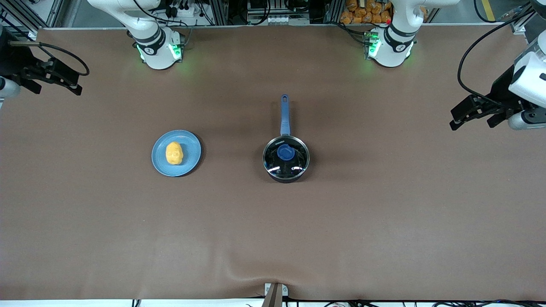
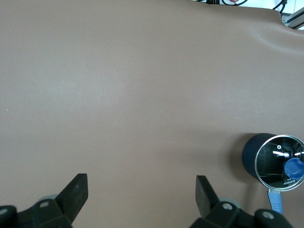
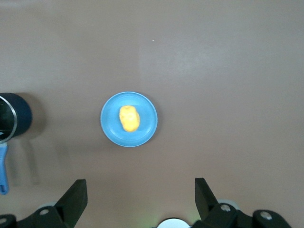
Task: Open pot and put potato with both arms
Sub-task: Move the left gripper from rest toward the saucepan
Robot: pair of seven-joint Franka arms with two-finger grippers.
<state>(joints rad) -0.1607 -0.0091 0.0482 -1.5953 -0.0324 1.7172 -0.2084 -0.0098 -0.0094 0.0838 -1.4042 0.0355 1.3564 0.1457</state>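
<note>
Nearest the front camera lies only bare brown worktop (image 1: 273, 238), a wide open band with a slight ripple at its near edge. Farther in, the small black saucepan with its clear glass lid (image 1: 286, 158) stands about midway between the two arms' ends, its blue knob (image 1: 285, 152) on the lid and its long straight blue handle (image 1: 284, 114) pointing toward the bases. Level with it, toward the right arm's end, the lumpy yellow-orange potato (image 1: 174, 153) rests in the middle of a flat light-blue round plate (image 1: 189, 163); pot and plate stand well apart.

The left pincer (image 1: 473, 115) hangs over the worktop's edge at the left arm's end, well away from the pot, its fingers (image 2: 76, 194) spread wide and holding nothing. The right pincer (image 1: 53, 81) hangs over the other end, likewise spread and empty, well away from the plate.

The front view shows both things at once. The left wrist view catches only the pot (image 2: 275, 161) off to one side of its pincer (image 2: 141, 192). The right wrist view has the potato (image 3: 128, 118) on its plate (image 3: 147, 128) ahead of its pincer (image 3: 141, 194), and part of the pot (image 3: 14, 118) with its handle at the frame's edge.
</note>
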